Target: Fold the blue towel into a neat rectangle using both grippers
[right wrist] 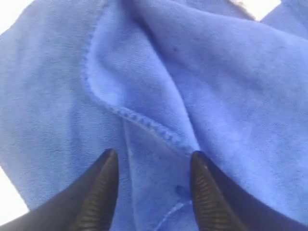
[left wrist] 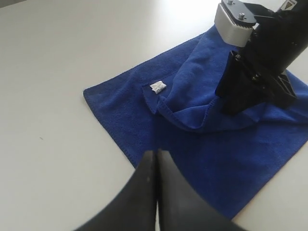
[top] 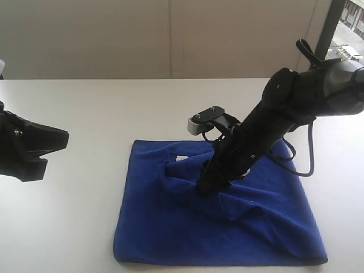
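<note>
The blue towel (top: 170, 227) lies on the white table, its middle bunched into a loose fold, with a small white tag (top: 181, 158) showing near the far edge. My right gripper (top: 206, 186) points down into the bunched middle of the towel. Its jaws stand open just above a stitched hem (right wrist: 144, 122), with only towel (right wrist: 231, 86) beneath them and nothing clamped. My left gripper (top: 57, 139) hovers over bare table to the left of the towel, clear of it. In the left wrist view its fingers (left wrist: 156, 156) are pressed together and empty, pointing at the towel's (left wrist: 231, 159) near edge.
The white table (top: 114, 108) extends on all sides of the towel; a pale wall stands behind it. A window frame (top: 330, 28) shows at the far right. The right arm's black cable (top: 310, 153) loops over the towel's right side.
</note>
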### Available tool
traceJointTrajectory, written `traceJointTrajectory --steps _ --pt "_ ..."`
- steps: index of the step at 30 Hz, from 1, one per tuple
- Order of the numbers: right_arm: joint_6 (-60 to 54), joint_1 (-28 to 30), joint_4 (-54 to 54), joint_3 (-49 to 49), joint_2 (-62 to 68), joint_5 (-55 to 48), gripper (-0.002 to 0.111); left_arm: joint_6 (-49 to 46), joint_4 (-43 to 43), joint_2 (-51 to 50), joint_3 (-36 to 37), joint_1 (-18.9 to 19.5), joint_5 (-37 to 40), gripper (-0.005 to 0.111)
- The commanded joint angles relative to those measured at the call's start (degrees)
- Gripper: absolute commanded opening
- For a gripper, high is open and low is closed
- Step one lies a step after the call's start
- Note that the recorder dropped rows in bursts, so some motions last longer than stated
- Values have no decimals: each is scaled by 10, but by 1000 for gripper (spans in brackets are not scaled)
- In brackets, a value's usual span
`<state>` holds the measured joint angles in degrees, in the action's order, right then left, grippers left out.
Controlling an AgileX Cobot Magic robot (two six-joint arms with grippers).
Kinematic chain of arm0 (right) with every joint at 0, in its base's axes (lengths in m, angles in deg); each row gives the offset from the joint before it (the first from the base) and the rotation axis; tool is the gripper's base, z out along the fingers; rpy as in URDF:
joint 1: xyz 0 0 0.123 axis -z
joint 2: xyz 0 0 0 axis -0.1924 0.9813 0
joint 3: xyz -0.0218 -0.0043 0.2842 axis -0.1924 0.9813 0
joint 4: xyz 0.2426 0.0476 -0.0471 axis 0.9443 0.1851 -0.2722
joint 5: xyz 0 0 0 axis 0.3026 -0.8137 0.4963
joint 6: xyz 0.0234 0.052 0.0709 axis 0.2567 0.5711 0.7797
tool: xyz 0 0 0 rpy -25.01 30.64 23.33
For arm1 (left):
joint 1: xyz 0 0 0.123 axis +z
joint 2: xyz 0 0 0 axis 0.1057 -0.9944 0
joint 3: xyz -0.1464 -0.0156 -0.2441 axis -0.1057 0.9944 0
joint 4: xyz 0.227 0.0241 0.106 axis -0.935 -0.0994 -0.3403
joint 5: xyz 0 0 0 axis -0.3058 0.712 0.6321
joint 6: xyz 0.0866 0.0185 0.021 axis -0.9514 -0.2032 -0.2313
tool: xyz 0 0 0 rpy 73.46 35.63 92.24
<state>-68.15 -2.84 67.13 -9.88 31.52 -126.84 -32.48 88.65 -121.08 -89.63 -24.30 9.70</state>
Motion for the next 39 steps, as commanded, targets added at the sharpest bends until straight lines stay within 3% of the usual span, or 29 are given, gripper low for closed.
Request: traceJointTrajectory --steps 1,6,19,22,39 --pt "-21 3 23 1 -1 -34 42 -2 10 -1 1 -3 6 0" --pt "-26 3 21 1 -1 -47 42 -2 10 -1 1 -3 6 0" --pt "-26 3 -3 1 2 60 47 -2 10 0 1 -3 7 0" --pt "-26 3 -7 1 3 60 51 -2 11 0 1 -3 7 0" --pt "-26 3 -3 2 23 -14 51 -2 16 0 1 -3 7 0"
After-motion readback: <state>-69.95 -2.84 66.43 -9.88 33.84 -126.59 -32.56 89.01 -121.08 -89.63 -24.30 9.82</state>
